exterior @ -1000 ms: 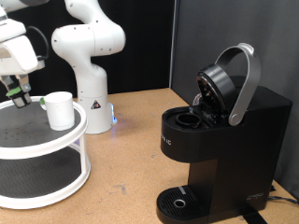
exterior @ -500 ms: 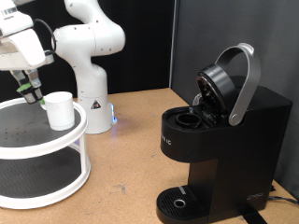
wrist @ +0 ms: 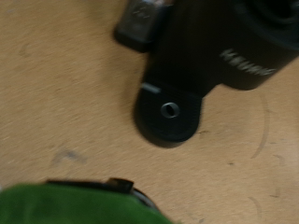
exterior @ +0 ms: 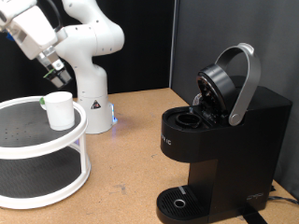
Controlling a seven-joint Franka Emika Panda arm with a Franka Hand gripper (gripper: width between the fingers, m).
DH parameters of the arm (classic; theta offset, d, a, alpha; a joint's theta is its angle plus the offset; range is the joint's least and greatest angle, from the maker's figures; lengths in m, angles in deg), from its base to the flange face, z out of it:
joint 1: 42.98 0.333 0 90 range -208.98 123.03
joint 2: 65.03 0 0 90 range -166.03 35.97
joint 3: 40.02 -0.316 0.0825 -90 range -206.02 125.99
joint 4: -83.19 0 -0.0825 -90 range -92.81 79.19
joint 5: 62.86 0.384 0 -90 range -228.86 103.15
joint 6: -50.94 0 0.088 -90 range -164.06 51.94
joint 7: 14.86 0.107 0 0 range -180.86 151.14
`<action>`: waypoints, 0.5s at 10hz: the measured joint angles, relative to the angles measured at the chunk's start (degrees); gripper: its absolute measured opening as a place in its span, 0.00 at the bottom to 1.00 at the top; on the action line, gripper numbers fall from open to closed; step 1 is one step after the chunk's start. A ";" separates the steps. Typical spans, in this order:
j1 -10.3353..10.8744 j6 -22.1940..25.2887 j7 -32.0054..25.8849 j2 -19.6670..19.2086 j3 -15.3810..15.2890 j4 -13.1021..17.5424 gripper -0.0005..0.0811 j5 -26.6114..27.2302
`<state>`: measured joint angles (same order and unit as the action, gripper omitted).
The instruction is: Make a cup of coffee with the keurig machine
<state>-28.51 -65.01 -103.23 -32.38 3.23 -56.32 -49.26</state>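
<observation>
The white cup [exterior: 59, 109] stands on the top tier of a white round stand [exterior: 19, 140] at the exterior view's left. My gripper [exterior: 55, 68] hangs above the cup, clear of it, shut on a small dark pod. The pod's green top [wrist: 75, 205] fills the near edge of the wrist view, blurred. The black keurig machine [exterior: 224, 154] stands at the exterior view's right with its grey-handled lid [exterior: 234, 82] raised and the pod chamber [exterior: 192, 119] open. Its round drip tray [wrist: 168, 110] shows in the wrist view, far from the gripper.
The arm's white base [exterior: 91, 93] stands behind the stand, with a blue light [exterior: 114, 119] at its foot. Bare wooden tabletop [exterior: 131, 177] lies between the stand and the machine. A black wall is behind.
The gripper has risen from the stand's top tier, up and towards the exterior view's right, to above the cup, carrying the pod. The cup and the machine have not moved.
</observation>
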 joint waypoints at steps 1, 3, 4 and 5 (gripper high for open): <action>0.70 -2.53 2.32 -0.07 -1.22 0.24 0.59 1.14; 0.81 -3.76 3.63 -0.76 -1.91 0.23 0.59 1.36; 0.81 -1.74 3.87 -0.77 -1.58 0.36 0.59 1.50; 0.99 0.90 5.62 -0.89 -1.43 0.95 0.59 2.99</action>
<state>-27.52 -64.12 -97.61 -33.27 1.80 -55.37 -46.27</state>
